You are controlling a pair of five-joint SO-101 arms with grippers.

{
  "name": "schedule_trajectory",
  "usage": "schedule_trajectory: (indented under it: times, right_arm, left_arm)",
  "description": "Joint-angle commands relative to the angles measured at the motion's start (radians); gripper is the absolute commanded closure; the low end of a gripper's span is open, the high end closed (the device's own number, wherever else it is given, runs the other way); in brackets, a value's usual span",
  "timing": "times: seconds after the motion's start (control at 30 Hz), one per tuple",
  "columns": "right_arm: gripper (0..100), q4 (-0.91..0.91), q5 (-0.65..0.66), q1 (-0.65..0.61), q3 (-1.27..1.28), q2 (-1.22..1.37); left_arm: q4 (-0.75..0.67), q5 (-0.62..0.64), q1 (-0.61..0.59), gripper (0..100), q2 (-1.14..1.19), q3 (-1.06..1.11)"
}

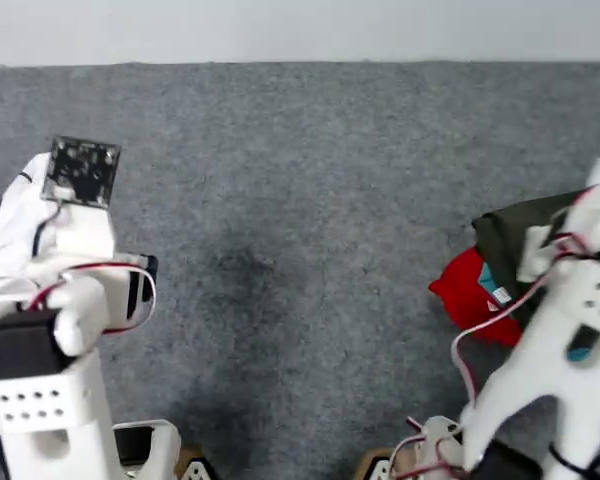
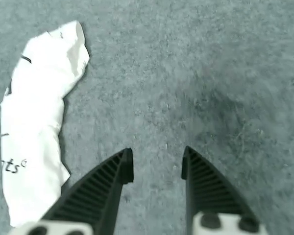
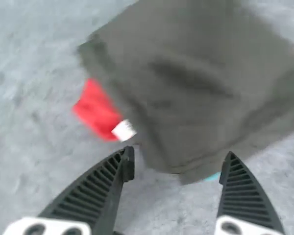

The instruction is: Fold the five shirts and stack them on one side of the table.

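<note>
Teal shirt (image 3: 213, 176) mostly hidden under dark shirt (image 3: 201, 83); red shirt (image 3: 95, 113) half covered.

Four shirts on the table (image 1: 310, 200): one white shirt (image 2: 36, 122) at its left edge; one dark shirt (image 3: 196, 83), one red shirt (image 1: 465, 290) and one teal shirt (image 1: 488, 277) piled at its right edge.

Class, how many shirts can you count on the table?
4: a white shirt by the left gripper; a dark shirt atop a red shirt and a teal shirt by the right gripper. More may be hidden.
</note>
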Motion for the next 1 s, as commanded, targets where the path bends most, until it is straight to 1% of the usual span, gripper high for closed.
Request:
schedule_trajectory:
  times: [0.0, 0.1, 0.17, 0.3, 0.43, 0.57, 0.67, 0.77, 0.87, 0.97]
  right_arm:
    - [71.3, 0.031, 0.025, -0.088, 0.14, -0.085]
    - [71.3, 0.03, 0.092, -0.104, 0.272, -0.15]
    - [71.3, 0.03, 0.121, -0.105, 0.334, -0.205]
    - [71.3, 0.03, 0.143, -0.104, 0.416, -0.341]
    - [71.3, 0.028, 0.189, -0.107, 0.517, -0.467]
    - [71.4, -0.005, 0.196, -0.104, 0.611, -0.564]
    - [71.4, -0.001, 0.196, -0.104, 0.661, -0.616]
    - [71.4, -0.002, 0.198, -0.104, 0.703, -0.656]
    - [71.4, -0.004, 0.198, -0.108, 0.706, -0.67]
    - [71.4, -0.005, 0.198, -0.108, 0.707, -0.671]
  left_arm:
    - [-0.064, -0.009, 0.011, 83, -0.097, 0.087]
    - [-0.089, -0.009, 0.043, 83, -0.186, 0.166]
    - [-0.112, -0.009, 0.092, 83, -0.253, 0.226]
    - [-0.206, -0.009, 0.212, 83, -0.408, 0.389]
    - [-0.262, -0.009, 0.278, 83, -0.609, 0.518]
    - [-0.325, -0.009, 0.288, 83, -0.792, 0.641]
    - [-0.334, -0.009, 0.288, 83, -0.888, 0.716]
    - [-0.336, -0.012, 0.281, 83, -0.924, 0.76]
    - [-0.327, -0.08, 0.278, 83, -0.924, 0.773]
    - [-0.31, -0.124, 0.235, 83, -0.924, 0.779]
